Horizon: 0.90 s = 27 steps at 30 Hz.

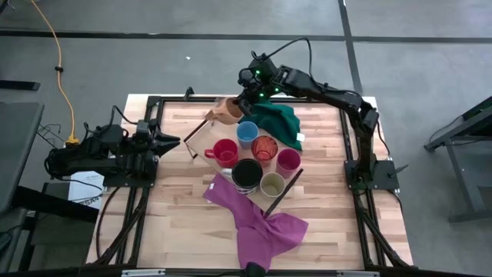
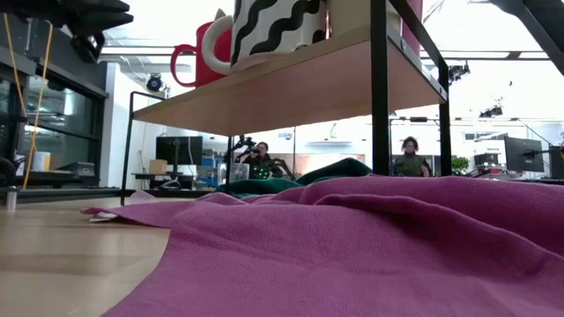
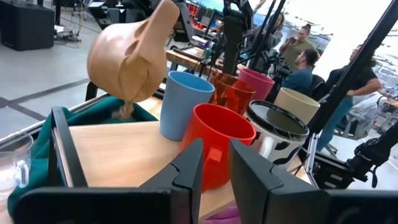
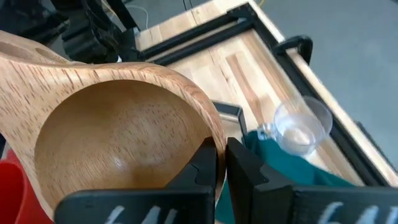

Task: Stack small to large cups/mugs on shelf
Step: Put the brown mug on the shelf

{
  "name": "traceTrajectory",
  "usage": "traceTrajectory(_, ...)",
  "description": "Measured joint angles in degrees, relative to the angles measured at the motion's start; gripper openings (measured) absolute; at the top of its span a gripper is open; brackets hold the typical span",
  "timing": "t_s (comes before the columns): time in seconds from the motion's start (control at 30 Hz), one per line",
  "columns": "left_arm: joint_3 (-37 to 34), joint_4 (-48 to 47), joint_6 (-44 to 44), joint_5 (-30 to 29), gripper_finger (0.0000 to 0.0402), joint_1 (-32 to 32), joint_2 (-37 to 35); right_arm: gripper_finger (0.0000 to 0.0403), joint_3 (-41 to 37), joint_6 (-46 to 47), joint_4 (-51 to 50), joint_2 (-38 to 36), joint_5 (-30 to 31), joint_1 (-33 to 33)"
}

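The shelf (image 1: 204, 138) lies slantwise mid-table. On it stand the red (image 1: 225, 151), blue (image 1: 247, 133), orange patterned (image 1: 264, 148), magenta (image 1: 288, 160), black (image 1: 247, 173) and olive-beige (image 1: 273, 184) cups. My right gripper (image 4: 221, 163) is shut on the tan wooden cup (image 1: 226, 111), up in the air over the shelf's far end. A clear glass (image 4: 301, 127) rests at the green cloth's edge. My left gripper (image 3: 214, 168) waits at the table's left, level, open, pointing toward the red cup (image 3: 217, 134), with nothing between its fingers. My right gripper pinches the tan cup's rim (image 4: 210, 138), one finger inside the bowl and one outside. The fingers come from the table's far right, slanting down. The cup (image 3: 132, 57) hangs lifted clear above the shelf board, tilted, its mouth turned toward the gripper.
A green cloth (image 1: 278, 119) lies bunched at the far side beside the shelf. A purple cloth (image 1: 257, 219) spreads from the shelf's near end toward the table's near edge. Black frame rails (image 1: 154, 100) border the table. People sit in the room behind (image 3: 303, 62).
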Motion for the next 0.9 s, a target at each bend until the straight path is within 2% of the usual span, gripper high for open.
traceTrajectory(0.6, 0.0, -0.9, -0.4, -0.1, 0.0065, 0.0, 0.0, 0.0000, 0.0, -0.2, 0.3, 3.2, -0.7, 1.5)
traceTrajectory(0.9, 0.0, -1.6, -0.4, -0.1, 0.0065, 0.0, 0.0, 0.0000, 0.0, -0.7, 0.0, 3.4, 1.3, 1.3)
